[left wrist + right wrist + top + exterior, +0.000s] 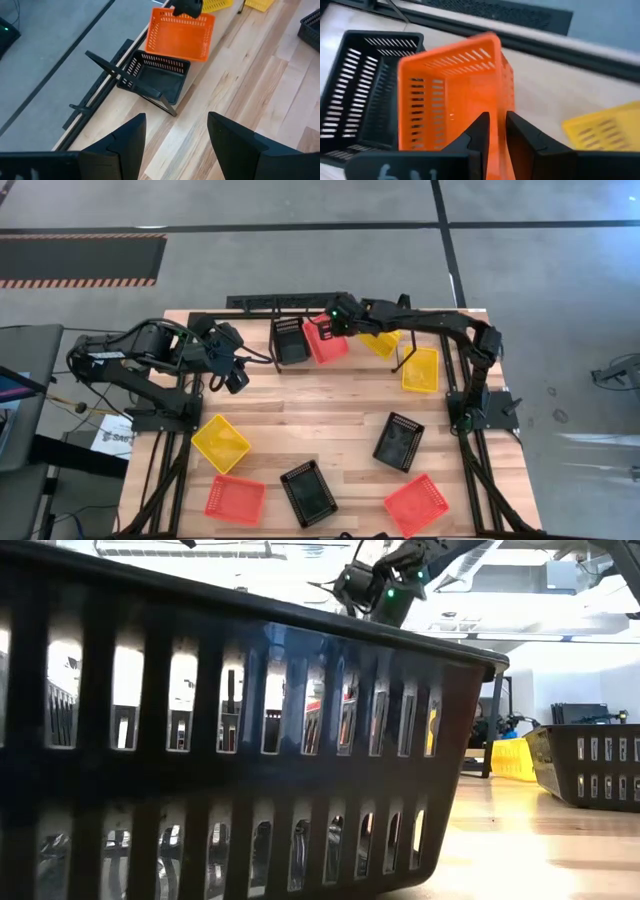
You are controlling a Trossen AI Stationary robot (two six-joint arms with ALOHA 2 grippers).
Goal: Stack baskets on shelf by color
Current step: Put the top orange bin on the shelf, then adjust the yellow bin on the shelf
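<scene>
A: Which step are we on?

B: Placing a red-orange basket [451, 100] on the shelf [107, 70]. The right gripper [497, 131] has its two fingers straddling the basket's near wall, one inside and one outside, with only a narrow gap between them. Whether they are pinching the plastic or have just let go, I cannot tell; the wall fills most of that gap.

A: And where does the basket sit from those fingers?

B: It extends straight ahead of the fingertips, tilted, with its far end toward the shelf's back bar. Just off to one side of the fingers is a black basket [362, 90], already resting on the shelf and touching or nearly touching the orange one. To the other side lies a yellow basket [605, 131], a little apart.

A: The left arm?

B: Waiting. The left gripper [176, 137] hovers with its fingers spread wide and nothing between them; the black basket lies ahead of its tips.

A: Next move?

B: I'd judge the orange basket needs settling flat in its own slot beside the black one, then a clean release and a straight retreat, so the fingers don't drag the wall along. Six baskets lie loose on the table [330, 430] to follow.
</scene>
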